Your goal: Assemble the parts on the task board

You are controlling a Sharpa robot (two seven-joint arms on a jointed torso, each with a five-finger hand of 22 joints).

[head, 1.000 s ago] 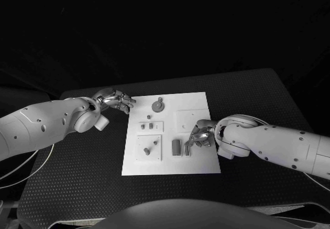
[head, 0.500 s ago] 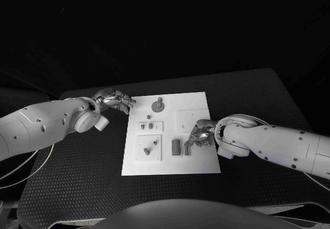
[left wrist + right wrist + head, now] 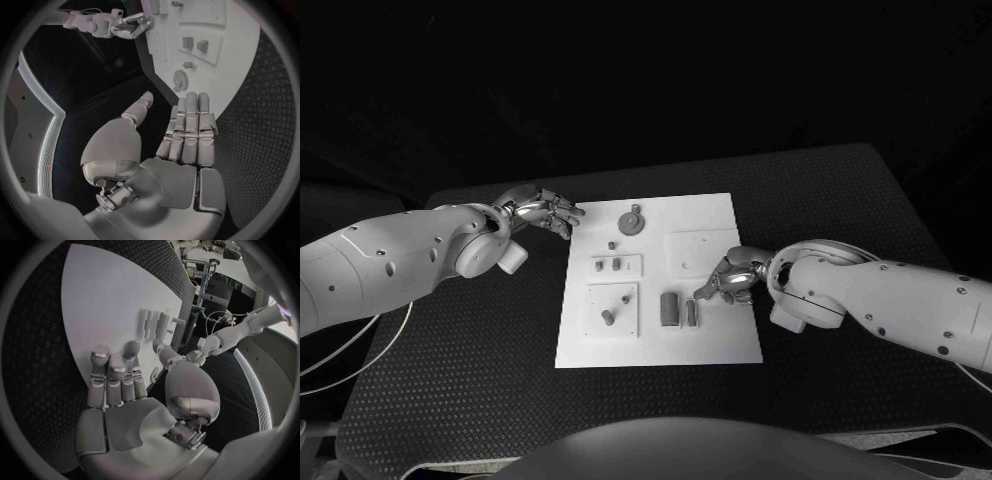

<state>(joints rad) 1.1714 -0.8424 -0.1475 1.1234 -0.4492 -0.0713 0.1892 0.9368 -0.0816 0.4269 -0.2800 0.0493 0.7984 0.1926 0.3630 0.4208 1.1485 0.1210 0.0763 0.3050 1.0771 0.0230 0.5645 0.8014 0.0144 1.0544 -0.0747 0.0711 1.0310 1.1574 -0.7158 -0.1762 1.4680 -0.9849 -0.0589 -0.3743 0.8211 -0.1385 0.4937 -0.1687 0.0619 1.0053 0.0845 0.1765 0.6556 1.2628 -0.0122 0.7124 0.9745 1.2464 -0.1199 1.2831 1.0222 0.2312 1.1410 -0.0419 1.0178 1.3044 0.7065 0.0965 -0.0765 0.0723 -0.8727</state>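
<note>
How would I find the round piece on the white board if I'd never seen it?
Look at the white board in the middle of the black table. Go to its far edge, near the left hand. The round piece lies there, a flat grey disc; the other parts are small pegs and bars lying flat.

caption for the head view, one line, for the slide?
Right hand over the task board's right side beside two grey parts lying flat; left hand, holding nothing, at its far left corner.
</note>
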